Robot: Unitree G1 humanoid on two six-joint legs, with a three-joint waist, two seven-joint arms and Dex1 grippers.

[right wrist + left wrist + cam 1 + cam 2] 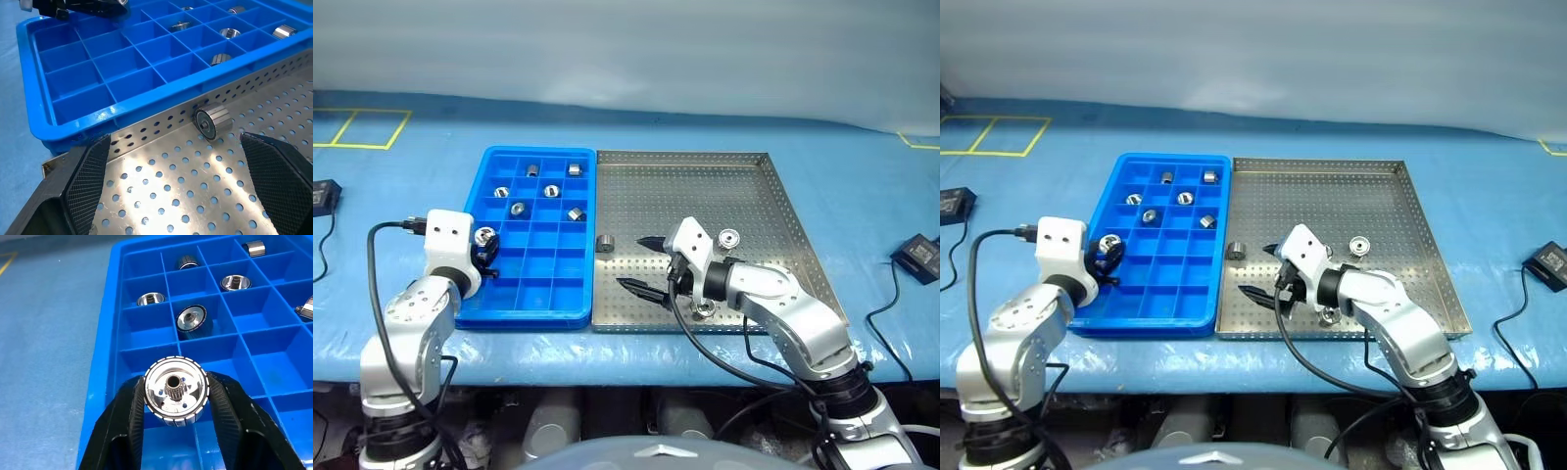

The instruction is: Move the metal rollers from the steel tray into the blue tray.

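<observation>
Table surroundings
Blue table cover (pixel 431 157) with yellow tape outlines (pixel 370 130); small black boxes, perhaps adapters, at left (pixel 323 196) and right (pixel 918 257) edges.

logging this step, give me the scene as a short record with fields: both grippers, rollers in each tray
left gripper: shut on a metal roller, held over the blue tray, near its left edge
right gripper: open, empty, low over the steel tray, pointing at a roller on its side by the rim next to the blue tray
rollers loose in blue tray: six, one per compartment, in the far rows
rollers in steel tray: three in view, one partly hidden under the right arm
</observation>
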